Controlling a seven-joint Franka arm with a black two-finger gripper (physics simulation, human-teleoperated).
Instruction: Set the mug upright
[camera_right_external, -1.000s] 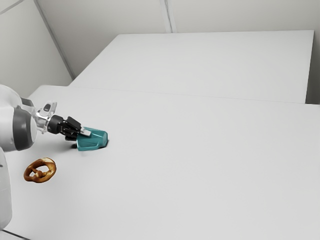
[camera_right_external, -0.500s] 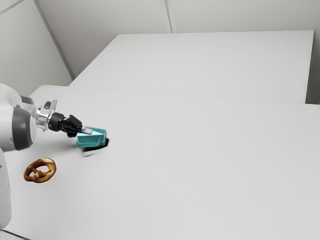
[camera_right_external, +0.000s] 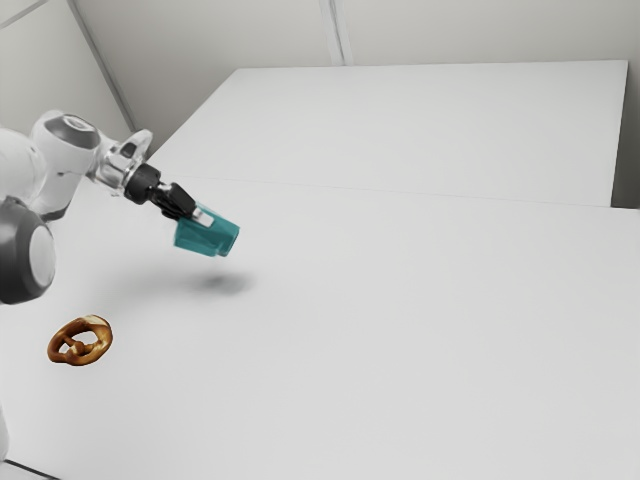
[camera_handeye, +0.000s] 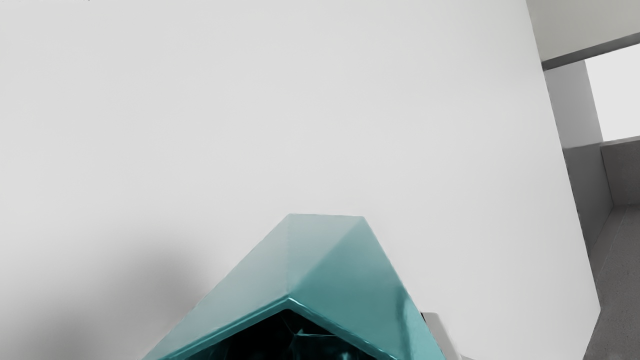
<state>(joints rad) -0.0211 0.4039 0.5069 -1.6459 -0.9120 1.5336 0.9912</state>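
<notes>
The teal mug (camera_right_external: 206, 238) hangs in the air above the table in the exterior view, tilted on its side. My gripper (camera_right_external: 198, 215) is shut on its wall, reaching down from the exterior view's upper left. Seen in the wrist view, the faceted mug (camera_handeye: 345, 272) has its dark opening facing my hand and its narrower end pointing away. One of my light grey fingers (camera_handeye: 441, 337) shows beside the mug's outer wall; the other finger is hidden by the mug.
A brown pretzel (camera_right_external: 80, 341) lies on the white table (camera_right_external: 400, 330), nearer the exterior view's lower left than the mug. Behind stands another white surface (camera_right_external: 400, 130). The wrist view shows a table edge with grey floor (camera_handeye: 617, 300) beyond.
The mug has been lifted off the table, carried up and slightly toward the exterior view's right in my gripper, and tilted. The arm has risen with it. The pretzel has stayed put.
</notes>
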